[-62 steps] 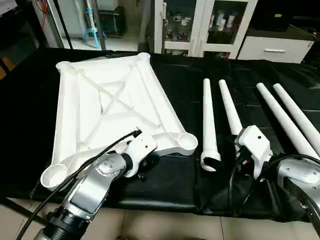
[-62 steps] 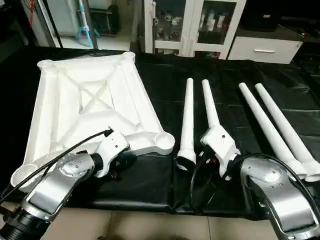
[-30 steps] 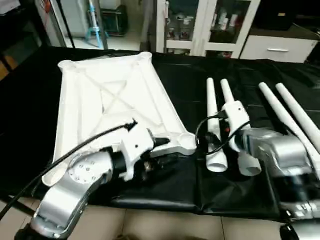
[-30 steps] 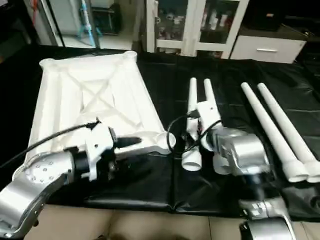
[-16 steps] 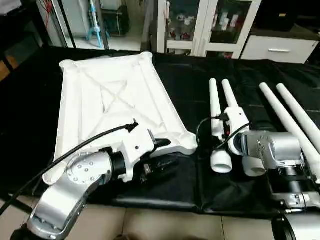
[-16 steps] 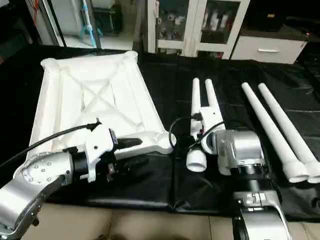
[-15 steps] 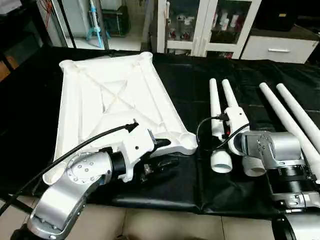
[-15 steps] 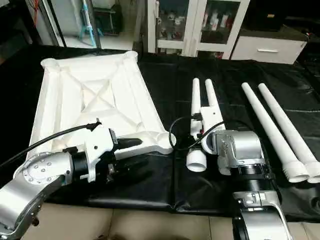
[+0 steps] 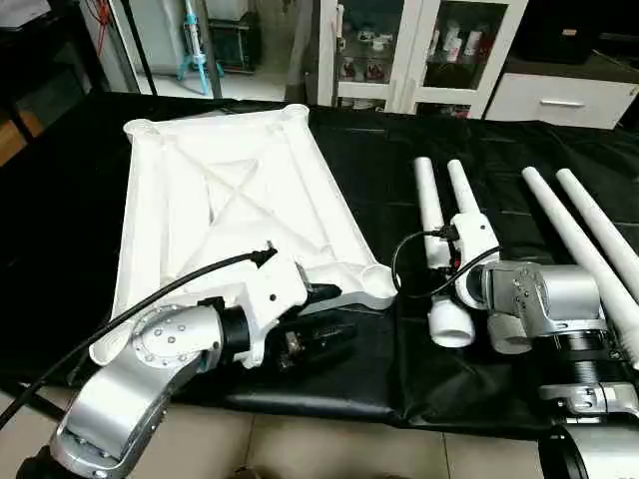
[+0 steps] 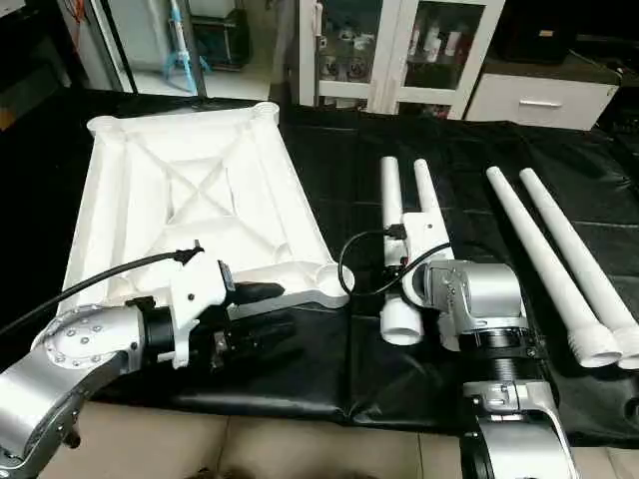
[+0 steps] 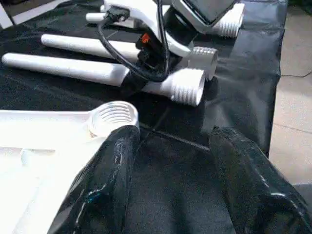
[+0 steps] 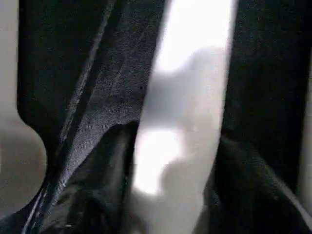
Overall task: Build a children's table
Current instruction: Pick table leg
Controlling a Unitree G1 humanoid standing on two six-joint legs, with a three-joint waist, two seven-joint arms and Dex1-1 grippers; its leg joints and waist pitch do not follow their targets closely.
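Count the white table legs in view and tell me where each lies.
4, all on the black work table: two side by side under the right gripper, leg and leg; leg and leg farther right.

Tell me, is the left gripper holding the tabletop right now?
No, the left gripper is open over the black cover, with one finger beside the tabletop's corner socket and nothing between them.

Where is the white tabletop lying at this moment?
In the head views, the tabletop lies ribs-up on the robot's left side of the black table cover, left of the four legs. Its near right corner socket is beside the left gripper.
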